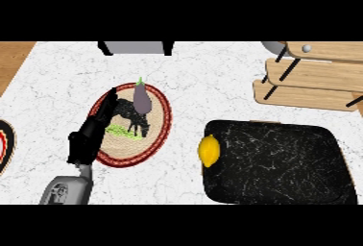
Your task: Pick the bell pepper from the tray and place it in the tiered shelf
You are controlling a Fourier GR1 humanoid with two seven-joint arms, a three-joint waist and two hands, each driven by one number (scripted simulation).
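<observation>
Plainly, the yellow bell pepper (pixel 208 150) sits at the left edge of the black marbled tray (pixel 284 163), which lies at the counter's near right corner. Beyond it, at the far right corner, stands the wooden tiered shelf (pixel 312 81). Toward the counter's middle lies a round woven plate (pixel 162 129) carrying a purple eggplant (pixel 142 98). The left hand (pixel 92 132) reaches over the plate's left rim, fingers straight, holding nothing.
</observation>
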